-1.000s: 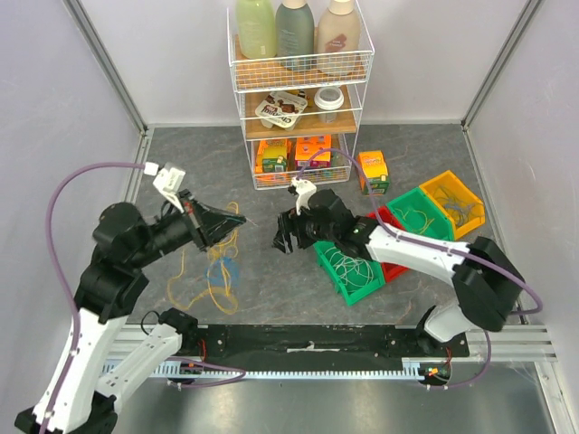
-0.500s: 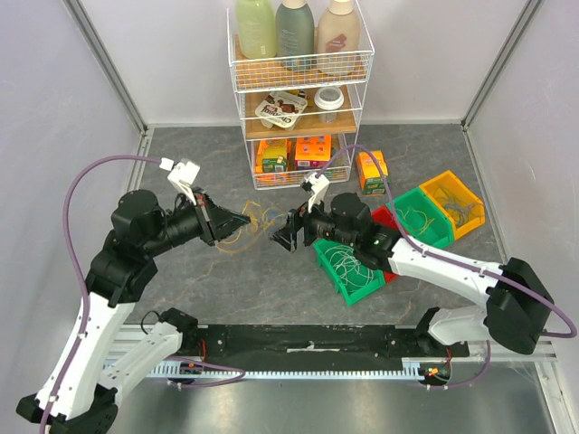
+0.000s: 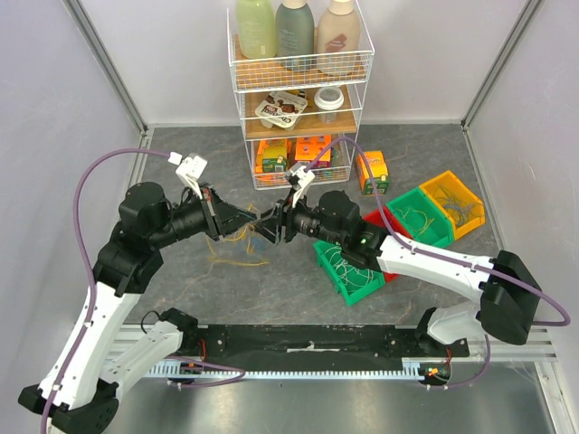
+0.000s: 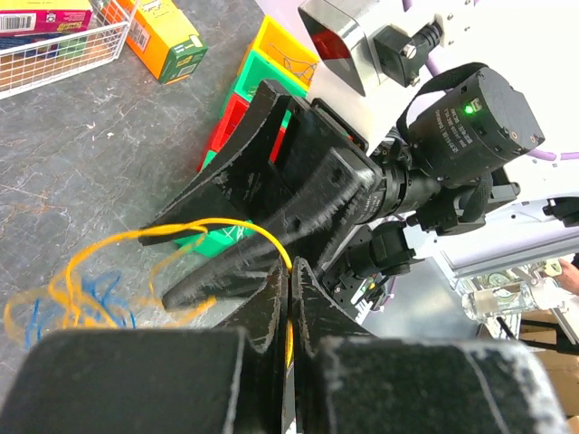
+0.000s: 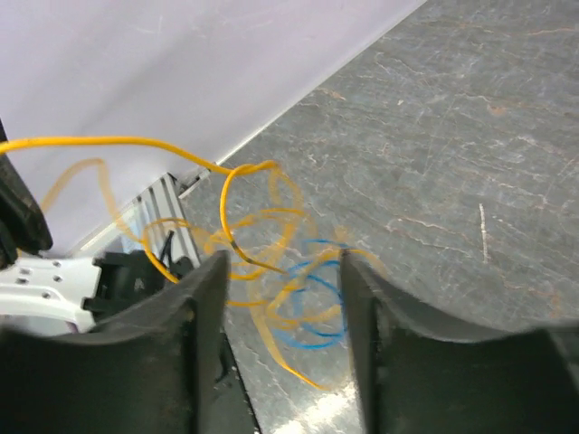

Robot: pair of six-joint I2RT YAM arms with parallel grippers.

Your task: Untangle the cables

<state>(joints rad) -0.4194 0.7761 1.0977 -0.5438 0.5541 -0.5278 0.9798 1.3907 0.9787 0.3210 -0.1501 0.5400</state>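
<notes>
Right end effector [image 3: 269, 227] advanced leftward; green bin [image 3: 332, 278] holds cables [image 3: 346, 263].

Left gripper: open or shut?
Shut: the left gripper has its fingers pressed together in the wrist view, pinching the yellow cable.

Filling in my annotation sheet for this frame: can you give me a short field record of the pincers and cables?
left pincer: shut on yellow cable
right pincer: open, facing the left pincer, tips close together
blue cable: mixed in with the yellow loops
green bin: holds pale wire loops
task state: cables not yet untangled
</notes>
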